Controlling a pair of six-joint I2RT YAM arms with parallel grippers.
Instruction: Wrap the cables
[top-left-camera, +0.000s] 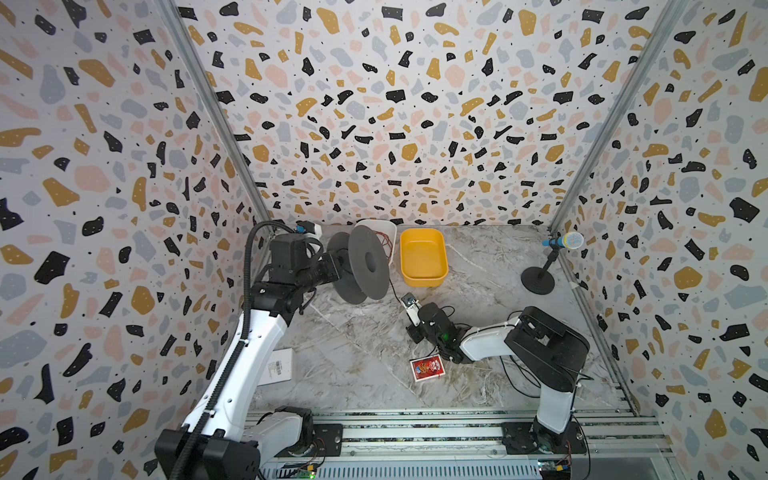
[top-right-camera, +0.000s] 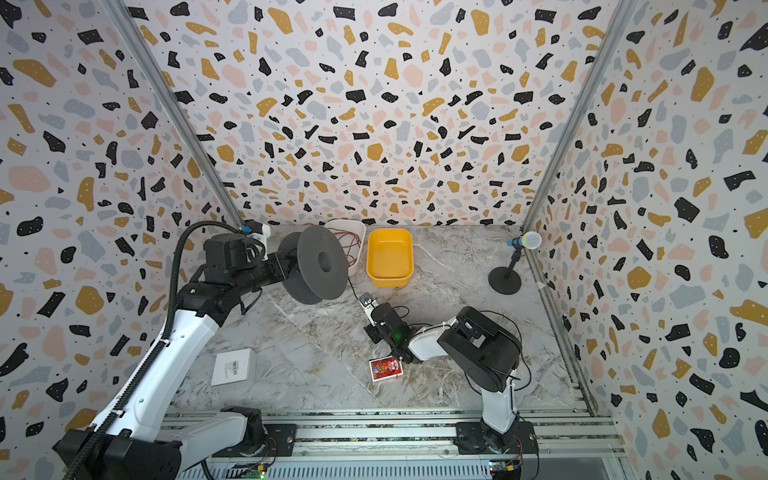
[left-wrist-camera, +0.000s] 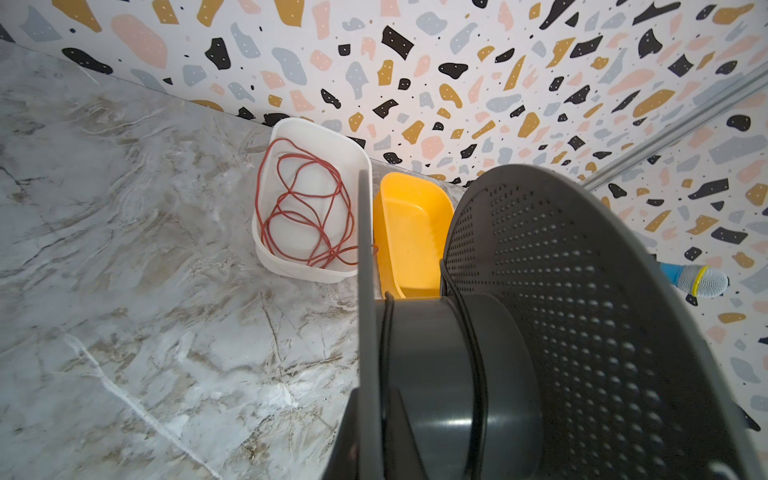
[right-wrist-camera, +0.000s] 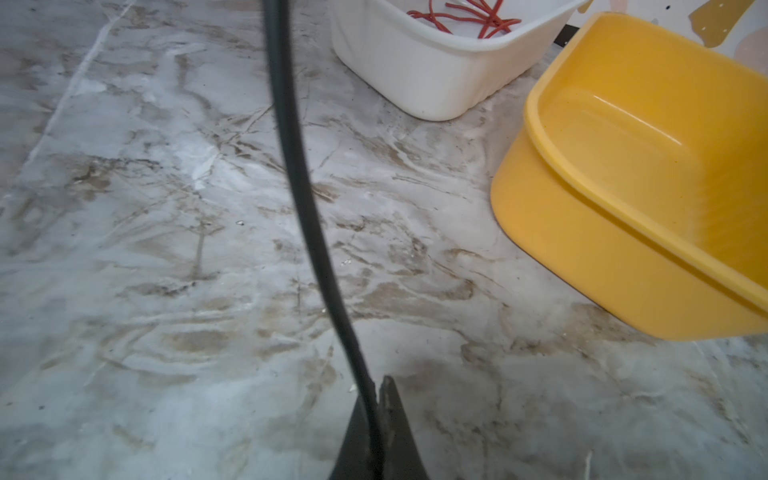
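Note:
My left gripper (left-wrist-camera: 368, 419) is shut on one flange of a dark grey spool (top-left-camera: 362, 266) (top-right-camera: 322, 262), holding it on edge above the table at the back left. The cables, one thin black cord (left-wrist-camera: 389, 332), lie in a few turns on the spool's hub. In both top views the cord (top-left-camera: 392, 291) (top-right-camera: 355, 290) runs down from the spool to my right gripper (top-left-camera: 409, 300) (top-right-camera: 365, 301). That gripper (right-wrist-camera: 376, 399) is shut on the cord (right-wrist-camera: 307, 216) just above the marble table, near the middle.
A yellow tub (top-left-camera: 424, 283) (right-wrist-camera: 582, 232) sits behind the right gripper. Beside it a white tub (left-wrist-camera: 316, 124) (right-wrist-camera: 415, 83) holds a reddish wire (left-wrist-camera: 299, 208). A microphone on a stand (top-left-camera: 563, 240) is at the back right, a red card pack (top-left-camera: 427, 368) and a white box (top-right-camera: 232, 366) nearer the front.

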